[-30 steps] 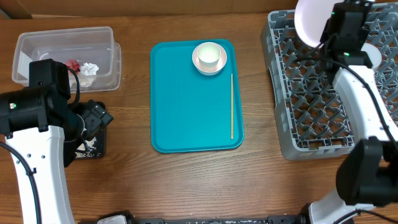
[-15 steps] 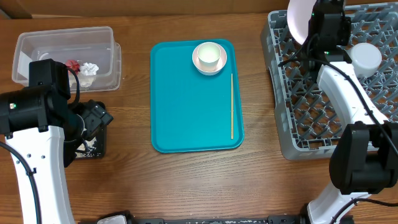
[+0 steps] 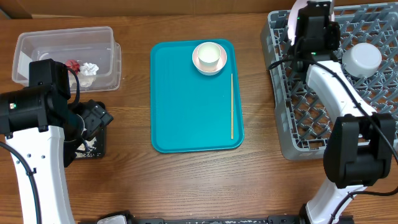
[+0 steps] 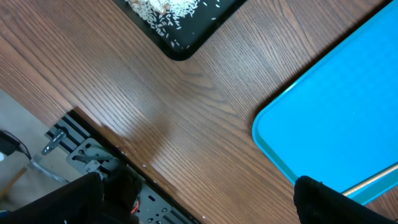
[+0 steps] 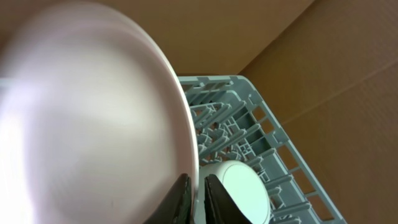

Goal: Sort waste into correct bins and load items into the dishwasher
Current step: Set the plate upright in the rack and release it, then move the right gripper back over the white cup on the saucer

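Plate, the only one, stands on edge, being let go at its rim by the right gripper just above the rack, likely to settle between pegs near one upturned bowl, while the left gripper gapes empty and one cup, one pink bowl and one stick wait on the tray, well apart from both.

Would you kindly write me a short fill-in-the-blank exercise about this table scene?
The right claw is letting go of the rim of the ___. The wooden stick lies on the teal ___. The white cup sits inside the pink ___. The left claw is ___, not shut.
Missing words: plate; tray; bowl; open.
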Motion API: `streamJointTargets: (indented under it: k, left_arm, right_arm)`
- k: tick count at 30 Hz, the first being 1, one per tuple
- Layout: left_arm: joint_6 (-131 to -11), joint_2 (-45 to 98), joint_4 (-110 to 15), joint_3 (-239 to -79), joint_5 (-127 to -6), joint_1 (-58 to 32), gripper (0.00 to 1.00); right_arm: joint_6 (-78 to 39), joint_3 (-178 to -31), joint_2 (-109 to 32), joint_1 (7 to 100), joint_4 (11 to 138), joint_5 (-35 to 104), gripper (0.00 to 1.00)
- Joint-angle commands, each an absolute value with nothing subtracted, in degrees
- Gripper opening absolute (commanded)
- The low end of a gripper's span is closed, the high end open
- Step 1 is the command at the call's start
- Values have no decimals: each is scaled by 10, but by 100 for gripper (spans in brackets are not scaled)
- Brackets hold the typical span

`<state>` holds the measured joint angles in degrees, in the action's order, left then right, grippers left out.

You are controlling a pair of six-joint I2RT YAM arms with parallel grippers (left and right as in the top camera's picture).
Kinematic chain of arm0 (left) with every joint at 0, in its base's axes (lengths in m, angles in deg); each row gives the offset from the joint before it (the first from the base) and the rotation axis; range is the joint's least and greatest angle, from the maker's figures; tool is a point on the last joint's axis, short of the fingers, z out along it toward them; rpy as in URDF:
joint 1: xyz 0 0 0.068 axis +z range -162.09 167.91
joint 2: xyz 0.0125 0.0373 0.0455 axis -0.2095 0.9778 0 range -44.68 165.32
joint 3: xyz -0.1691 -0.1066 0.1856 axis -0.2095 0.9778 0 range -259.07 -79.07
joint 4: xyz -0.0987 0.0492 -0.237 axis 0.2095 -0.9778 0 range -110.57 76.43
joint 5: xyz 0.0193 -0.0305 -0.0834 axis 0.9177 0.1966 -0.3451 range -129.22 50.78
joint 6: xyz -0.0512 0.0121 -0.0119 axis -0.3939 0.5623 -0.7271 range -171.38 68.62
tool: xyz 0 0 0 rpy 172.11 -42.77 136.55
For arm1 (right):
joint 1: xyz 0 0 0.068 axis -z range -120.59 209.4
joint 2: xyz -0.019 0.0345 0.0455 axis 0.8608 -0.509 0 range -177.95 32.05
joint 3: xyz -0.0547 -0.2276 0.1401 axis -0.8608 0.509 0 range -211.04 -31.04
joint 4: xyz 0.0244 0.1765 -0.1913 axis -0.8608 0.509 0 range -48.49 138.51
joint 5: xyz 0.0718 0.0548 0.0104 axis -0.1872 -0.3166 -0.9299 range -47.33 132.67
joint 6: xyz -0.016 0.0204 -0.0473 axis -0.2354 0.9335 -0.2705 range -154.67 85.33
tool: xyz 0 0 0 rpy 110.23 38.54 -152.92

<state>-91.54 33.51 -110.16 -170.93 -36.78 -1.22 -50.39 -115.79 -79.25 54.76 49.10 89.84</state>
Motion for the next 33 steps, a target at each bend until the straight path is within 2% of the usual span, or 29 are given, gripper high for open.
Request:
streamJointTargets:
  k: [1, 2, 4, 5, 7, 14, 17, 22, 25, 28, 33]
  left_arm:
    - [-919, 338, -1102, -1709, -358, -12, 100]
    - [-919, 338, -1102, -1709, -358, -12, 100]
    - [-919, 338, -1102, -1709, -358, -12, 100]
    - [-918, 338, -1102, -1709, -358, -12, 100]
    - [-919, 338, -1102, -1709, -358, -12, 100]
    - [-919, 338, -1102, -1709, -358, -12, 100]
    - [-919, 338, -1102, -1709, -358, -12, 100]
    - [-919, 338, -1102, -1709, -358, -12, 100]
    - [-919, 338, -1102, -1709, -358, -12, 100]
    - [-919, 338, -1102, -1709, -358, -12, 100]
    - [-919, 338, -1102, -1709, -358, -12, 100]
  right_arm:
    - [-477, -1162, -794, 528, 489, 946, 16]
    - [-477, -1162, -794, 523, 488, 955, 24]
    - [-477, -1162, -792, 514, 486, 978, 73]
    - [-477, -1162, -789, 511, 484, 989, 89]
    - [-448, -1162, -777, 504, 481, 1019, 100]
    - [-389, -1162, -685, 477, 509, 1004, 100]
    - [-389, -1162, -640, 454, 557, 887, 100]
    - [-389, -1162, -590, 407, 656, 509, 100]
    - [-389, -1162, -598, 381, 665, 333, 100]
    - [-389, -1162, -622, 355, 652, 279, 100]
    - [-392, -1162, -680, 321, 628, 287, 100]
